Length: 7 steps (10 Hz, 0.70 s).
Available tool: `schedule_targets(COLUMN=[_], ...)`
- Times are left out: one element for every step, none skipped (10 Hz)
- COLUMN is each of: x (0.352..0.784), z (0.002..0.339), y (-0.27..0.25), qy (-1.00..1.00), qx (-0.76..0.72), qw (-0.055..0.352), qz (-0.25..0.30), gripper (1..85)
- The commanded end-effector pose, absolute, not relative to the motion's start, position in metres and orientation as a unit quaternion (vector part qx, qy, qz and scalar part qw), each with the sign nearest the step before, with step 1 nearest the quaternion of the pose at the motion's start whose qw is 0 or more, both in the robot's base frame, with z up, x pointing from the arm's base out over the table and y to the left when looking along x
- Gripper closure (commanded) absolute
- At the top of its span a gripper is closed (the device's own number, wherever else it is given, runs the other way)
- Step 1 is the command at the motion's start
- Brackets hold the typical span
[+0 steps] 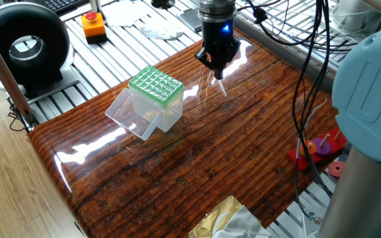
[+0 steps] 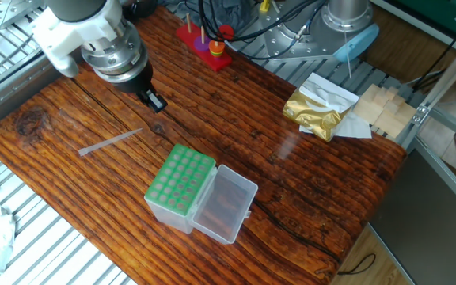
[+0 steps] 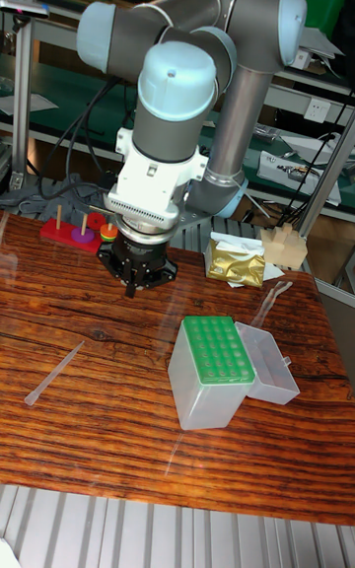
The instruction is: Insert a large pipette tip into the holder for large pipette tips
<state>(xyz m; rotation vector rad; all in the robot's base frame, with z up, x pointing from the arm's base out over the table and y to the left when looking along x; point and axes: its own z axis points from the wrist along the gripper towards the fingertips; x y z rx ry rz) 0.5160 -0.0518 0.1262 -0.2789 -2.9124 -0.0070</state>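
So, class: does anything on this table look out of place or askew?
Yes: the large pipette tip lies flat on the table, away from the holder rather than standing in its green grid. The gripper hovers beside it, holding nothing visible.

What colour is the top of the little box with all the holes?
Light green. The holder's grid top shows best in the other fixed view.

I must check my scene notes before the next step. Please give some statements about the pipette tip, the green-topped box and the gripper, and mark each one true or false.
1. The slender translucent pipette tip lies flat on the wooden table. True.
2. The gripper holds the tip. False: the tip lies apart from it.
3. The clear box with light-green grid has its lid open. True.
4. The tip stands in the grid. False: it is on the table.
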Motion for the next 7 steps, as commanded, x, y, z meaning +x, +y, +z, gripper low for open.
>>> schedule_targets(x=[0.518,0.519,0.517,0.514,0.510,0.507,0.507], z=[0.122,0.119,0.123,0.129,0.135,0.138,0.139], y=[-0.053,-0.057,-0.059,-0.054,-0.045,-0.034,-0.037], qy=[-0.989,-0.989,-0.990,-0.990,-0.989,-0.988,-0.989], qx=[-0.103,-0.101,-0.092,-0.088,-0.082,-0.086,-0.077], qw=[0.111,0.109,0.109,0.112,0.123,0.132,0.129], qz=[0.002,0.008,0.010,0.005,0.001,-0.004,0.009], gripper=[84.7,84.7,84.7,84.7,84.7,84.7,84.7])
